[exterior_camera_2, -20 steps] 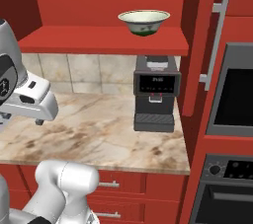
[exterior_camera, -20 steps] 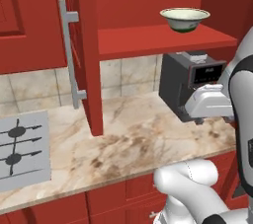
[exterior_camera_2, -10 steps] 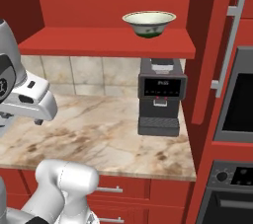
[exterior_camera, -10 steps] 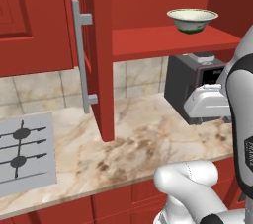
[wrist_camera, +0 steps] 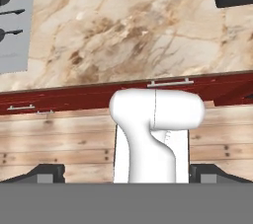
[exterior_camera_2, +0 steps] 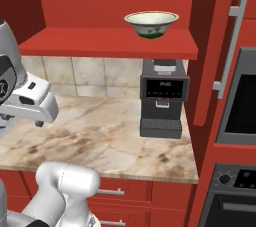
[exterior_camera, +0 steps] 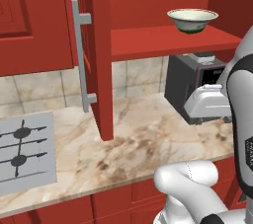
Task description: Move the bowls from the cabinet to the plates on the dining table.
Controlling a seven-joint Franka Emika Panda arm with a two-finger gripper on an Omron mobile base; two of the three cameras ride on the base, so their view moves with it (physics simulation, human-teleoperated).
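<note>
On the red cabinet shelf, cream-white bowl with green foot, jaws wide open, empty.

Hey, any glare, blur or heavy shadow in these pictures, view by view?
Left base view: sharp, shade under the cabinet shelf. Right base view: evenly lit, the bowl crisp, the coffee machine in soft shade. Hand view: flat light on the marble counter, no glare.

Both base cams face cabinet & counter; hand cam looks down.
</note>
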